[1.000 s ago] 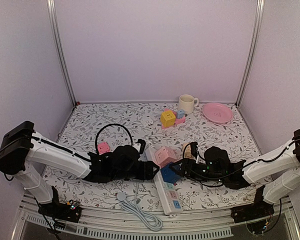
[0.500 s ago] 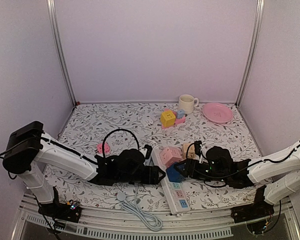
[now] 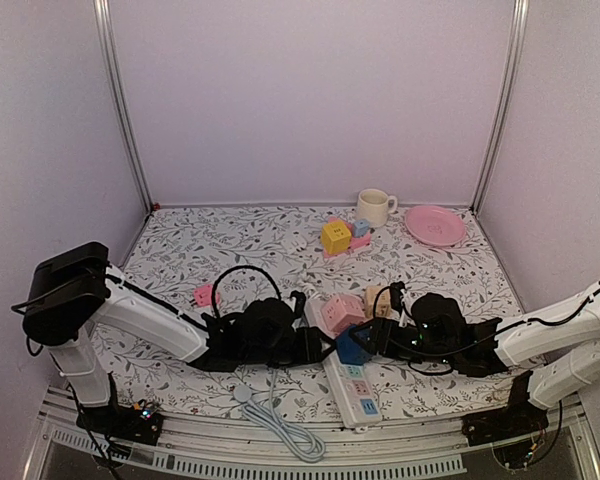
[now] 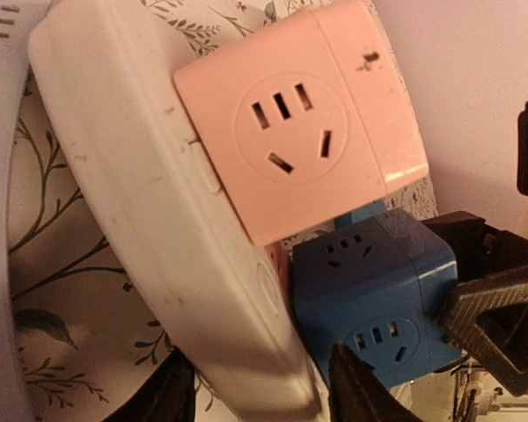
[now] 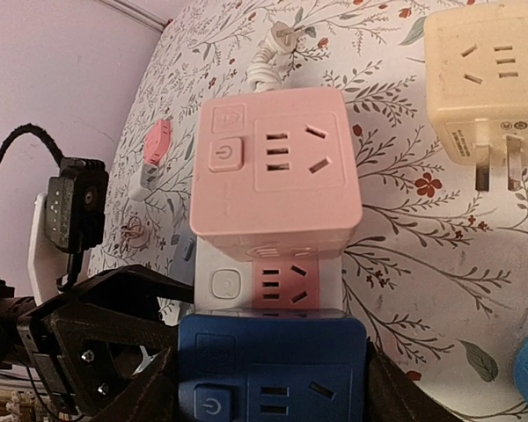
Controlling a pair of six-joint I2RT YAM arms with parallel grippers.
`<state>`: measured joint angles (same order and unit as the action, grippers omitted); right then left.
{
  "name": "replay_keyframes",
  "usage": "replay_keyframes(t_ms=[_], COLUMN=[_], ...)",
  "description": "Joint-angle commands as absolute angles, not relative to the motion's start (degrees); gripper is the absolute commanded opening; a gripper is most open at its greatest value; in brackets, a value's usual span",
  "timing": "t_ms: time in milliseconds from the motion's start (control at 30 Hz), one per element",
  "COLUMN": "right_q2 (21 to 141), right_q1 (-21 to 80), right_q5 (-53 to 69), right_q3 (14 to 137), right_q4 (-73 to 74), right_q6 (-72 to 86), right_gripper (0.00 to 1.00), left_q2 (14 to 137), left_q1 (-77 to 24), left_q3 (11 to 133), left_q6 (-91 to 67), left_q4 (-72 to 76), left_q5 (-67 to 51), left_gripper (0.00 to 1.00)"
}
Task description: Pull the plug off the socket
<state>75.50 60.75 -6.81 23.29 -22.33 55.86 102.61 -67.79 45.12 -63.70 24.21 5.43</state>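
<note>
Plug location, top view: the blue plug (image 3: 351,347) stands on the white power strip (image 3: 348,385), just left of your right gripper (image 3: 370,338). Left wrist: the left gripper (image 4: 260,396) clamps the strip. Right wrist: jaws pinch the plug; you'd likely pull straight off, rightward.

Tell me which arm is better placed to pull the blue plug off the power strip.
Right: the right tool grips the blue plug; the left tool clamps the white power strip, bracing it.
</note>
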Motion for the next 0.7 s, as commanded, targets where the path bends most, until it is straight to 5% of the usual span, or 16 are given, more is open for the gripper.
replay_keyframes(t_ms=[0, 167, 300, 467, 667], right_q2=[74.8, 75.2, 75.1, 74.9, 75.9], right_q1=[61.1, 61.2, 61.2, 61.2, 61.1], right_q5=[-6.7, -6.3, -6.3, -6.0, -5.4], right_q3=[25.0, 26.1, 27.0, 27.4, 27.6], right_q4=[-26.9, -24.8, -22.2, -19.6, -18.5], right_q6=[55.0, 53.8, 52.4, 51.4, 51.4], right_gripper=[0.04, 0.09, 0.24, 0.53, 0.76], left_q2=[104.6, 105.8, 105.5, 104.1, 101.8], left_q1=[-66.5, -66.4, -66.4, -66.7, -67.9], left_q3=[44.7, 45.2, 45.2, 44.7, 44.4], left_q6=[-66.5, -67.0, -66.5, -65.0, -62.3], left_q4=[30.1, 31.6, 31.8, 32.6, 33.2], left_q5=[3.7, 2.9, 3.0, 3.9, 5.9], left_gripper=[0.46, 0.19, 0.01, 0.00, 0.00])
